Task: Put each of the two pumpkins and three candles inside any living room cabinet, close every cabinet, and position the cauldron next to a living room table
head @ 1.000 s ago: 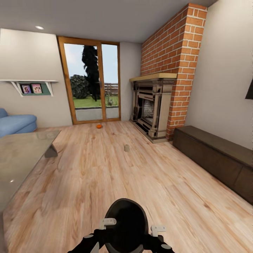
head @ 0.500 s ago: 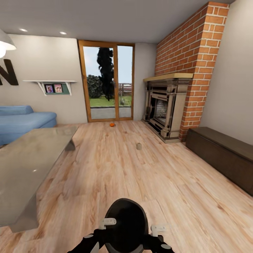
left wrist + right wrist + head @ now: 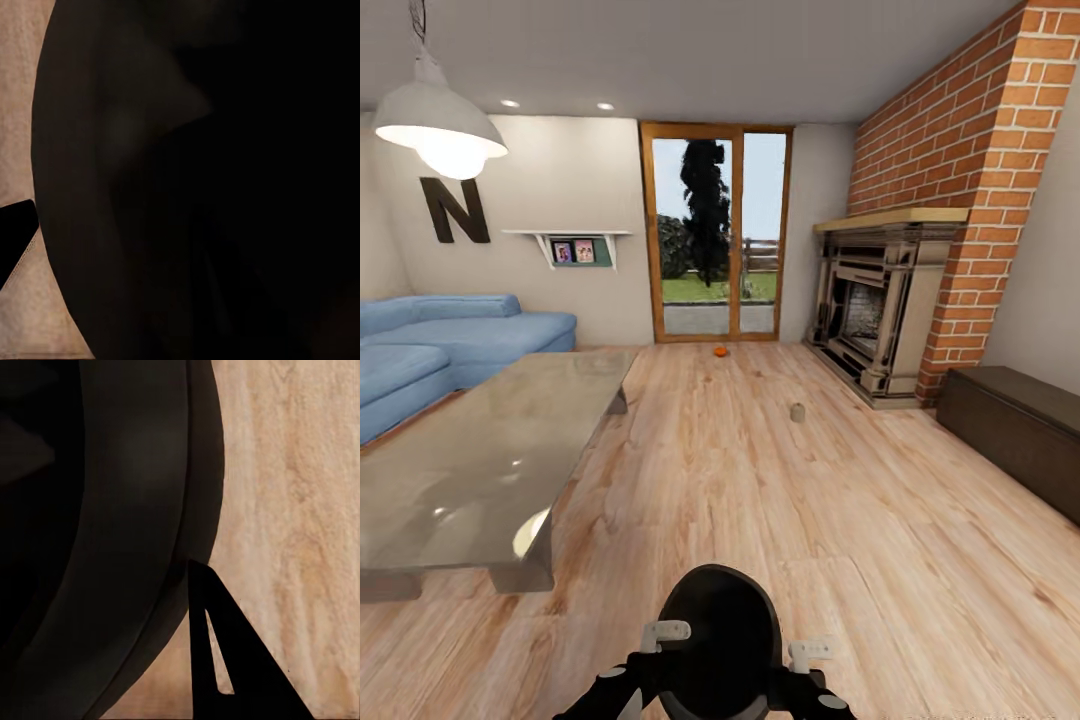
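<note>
A blue sofa (image 3: 455, 340) sits at the left against the back wall, under a lit pendant lamp (image 3: 440, 125). A dark letter N (image 3: 455, 210) hangs on that wall beside a white shelf (image 3: 568, 236) holding two framed photos (image 3: 573, 251). A wood-framed glass door (image 3: 718, 232) shows a tree and grass outside. At the right, a fireplace (image 3: 875, 300) stands against a brick chimney (image 3: 980, 170). Pale wood floor (image 3: 760, 500) runs throughout.

Both arms folded low against the trunk, pincer states unclear
</note>
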Motion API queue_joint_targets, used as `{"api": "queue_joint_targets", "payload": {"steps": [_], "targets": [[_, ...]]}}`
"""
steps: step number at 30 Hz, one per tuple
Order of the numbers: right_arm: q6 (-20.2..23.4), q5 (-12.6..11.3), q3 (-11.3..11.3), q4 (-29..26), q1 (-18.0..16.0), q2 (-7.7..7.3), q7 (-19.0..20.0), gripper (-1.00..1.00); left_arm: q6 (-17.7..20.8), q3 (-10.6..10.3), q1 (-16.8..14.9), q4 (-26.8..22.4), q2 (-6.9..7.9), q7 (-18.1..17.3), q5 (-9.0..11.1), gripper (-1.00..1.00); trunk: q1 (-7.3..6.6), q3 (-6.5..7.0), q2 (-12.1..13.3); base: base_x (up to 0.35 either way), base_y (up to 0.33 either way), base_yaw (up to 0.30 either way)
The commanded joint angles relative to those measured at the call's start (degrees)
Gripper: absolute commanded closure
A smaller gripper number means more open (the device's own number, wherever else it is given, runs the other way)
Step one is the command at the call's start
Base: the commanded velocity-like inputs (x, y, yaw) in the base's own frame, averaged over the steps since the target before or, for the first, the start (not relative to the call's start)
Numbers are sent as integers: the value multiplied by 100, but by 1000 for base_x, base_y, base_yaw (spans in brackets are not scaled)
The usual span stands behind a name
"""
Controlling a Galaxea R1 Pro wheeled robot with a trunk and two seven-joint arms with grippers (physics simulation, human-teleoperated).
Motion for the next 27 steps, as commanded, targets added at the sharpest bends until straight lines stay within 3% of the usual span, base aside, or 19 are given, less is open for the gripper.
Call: {"api": "queue_joint_targets", "payload": {"steps": [1, 27], "targets": [[-16, -45, -19, -48, -7, 4, 28, 100, 34, -24, 2, -8, -2, -18, 29, 100, -4, -5, -3, -247, 243, 31], [-16, -45, -19, -47, -7, 5, 37, 100, 34, -24, 2, -8, -2, -18, 29, 100, -4, 15, -3, -184, 281, -29]]}}
